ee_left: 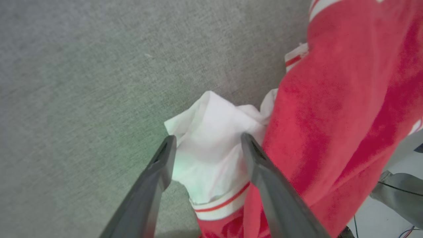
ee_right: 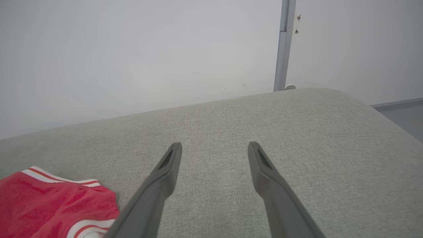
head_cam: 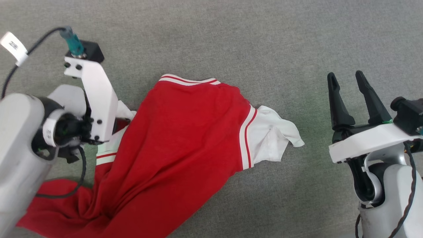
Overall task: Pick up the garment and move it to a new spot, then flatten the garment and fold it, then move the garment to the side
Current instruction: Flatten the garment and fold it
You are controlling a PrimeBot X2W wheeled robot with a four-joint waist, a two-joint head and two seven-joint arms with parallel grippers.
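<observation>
Red thin-fabric jersey shirt (head_cam: pixel 178 132), white sleeves, striped trim, crumpled on grey woven cushion (head_cam: pixel 264 39). Left gripper (ee_left: pixel 208 142) fingers wide apart, white sleeve between them, unclamped. Right gripper (ee_right: pixel 214 145) wide apart, empty; shirt beyond its left finger.

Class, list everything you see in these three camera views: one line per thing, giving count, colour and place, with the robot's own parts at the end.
jersey-style shirt: one, red with white sleeves and red-and-white striped trim, crumpled on the cushion, left of centre in the head view
upholstered cushion: one, grey-green, under the shirt
wall: one, white, behind the cushion
vertical strip: one, grey, on the wall
left gripper: one, dark fingers, open, either side of a white sleeve
right gripper: one, dark fingers, open, over bare cushion right of the shirt
cables: several, black, at both arms
</observation>
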